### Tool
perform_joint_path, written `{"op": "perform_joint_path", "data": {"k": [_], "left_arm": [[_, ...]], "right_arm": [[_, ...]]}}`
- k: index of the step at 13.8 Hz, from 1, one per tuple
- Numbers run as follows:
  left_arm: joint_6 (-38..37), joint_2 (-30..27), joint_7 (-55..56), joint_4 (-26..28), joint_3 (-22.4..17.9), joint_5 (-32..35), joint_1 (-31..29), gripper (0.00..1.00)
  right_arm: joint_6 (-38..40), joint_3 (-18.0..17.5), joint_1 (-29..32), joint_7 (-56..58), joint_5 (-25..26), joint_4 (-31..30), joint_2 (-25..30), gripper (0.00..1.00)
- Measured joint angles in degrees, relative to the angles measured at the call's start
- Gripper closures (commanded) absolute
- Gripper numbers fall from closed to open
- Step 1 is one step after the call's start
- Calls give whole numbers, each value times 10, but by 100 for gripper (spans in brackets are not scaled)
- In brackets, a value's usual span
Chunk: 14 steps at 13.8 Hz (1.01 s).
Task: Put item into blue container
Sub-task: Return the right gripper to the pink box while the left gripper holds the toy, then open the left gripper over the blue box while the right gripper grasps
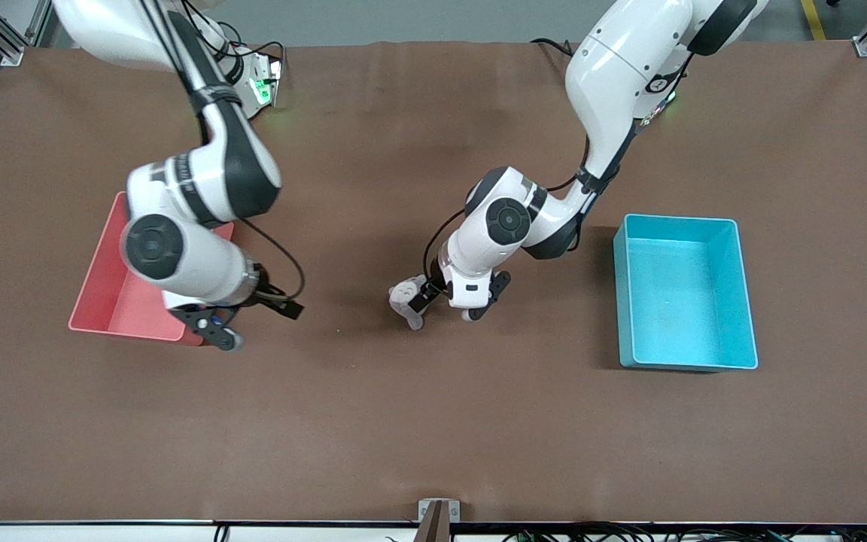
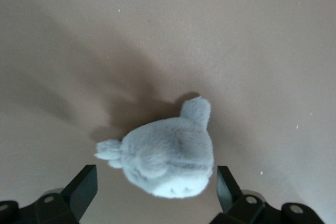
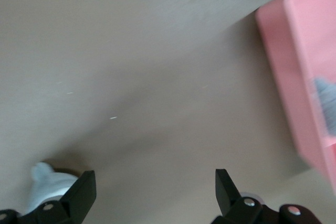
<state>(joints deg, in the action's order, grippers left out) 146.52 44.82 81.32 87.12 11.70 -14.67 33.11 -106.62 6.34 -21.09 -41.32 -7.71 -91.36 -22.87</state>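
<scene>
Gray plush toy [image 1: 408, 300] on desk [image 1: 433, 421] mid-span, touching nothing else. Left tool [image 1: 445, 301] low over it, spread wide, toy between fingers [image 2: 79, 190], ungripped. Blue container [image 1: 683, 292] at toy's 3 o'clock, well apart, bare desk between. Right tool [image 1: 215, 327] released, over desk beside pink bin [image 1: 114, 282], toy's 9 o'clock.

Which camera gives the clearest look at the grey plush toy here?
The left wrist view: the grey plush toy is in the frame, whole, between the open left gripper fingers. The front view shows it small, partly covered by that arm; the right wrist view catches only an edge.
</scene>
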Motion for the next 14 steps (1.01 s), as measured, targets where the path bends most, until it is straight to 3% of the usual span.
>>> {"op": "perform_joint_path", "data": {"k": [3,6,7,10,13,14], "left_arm": [[60,19,37,0,0,0,10,0],[88,33,47,0,-1,0,17,0],[92,37,49,0,-1,0,18,5],[118,47,52,0,-1,0,27,42],[129,52,53,0,-1,0,30,94],[130,52,53,-1,-3,0,30,100]], "right_arm": [[-20,2,86,135,0,-89,56,0],[-106,1,158,242,0,-211,100,0],[-136,1,176,269,0,-251,109,0],[-206,1,218,335,0,-331,114,0],[-251,-1,230,346,-3,-380,114,0],[-258,-2,230,347,-4,-393,114,0]]}}
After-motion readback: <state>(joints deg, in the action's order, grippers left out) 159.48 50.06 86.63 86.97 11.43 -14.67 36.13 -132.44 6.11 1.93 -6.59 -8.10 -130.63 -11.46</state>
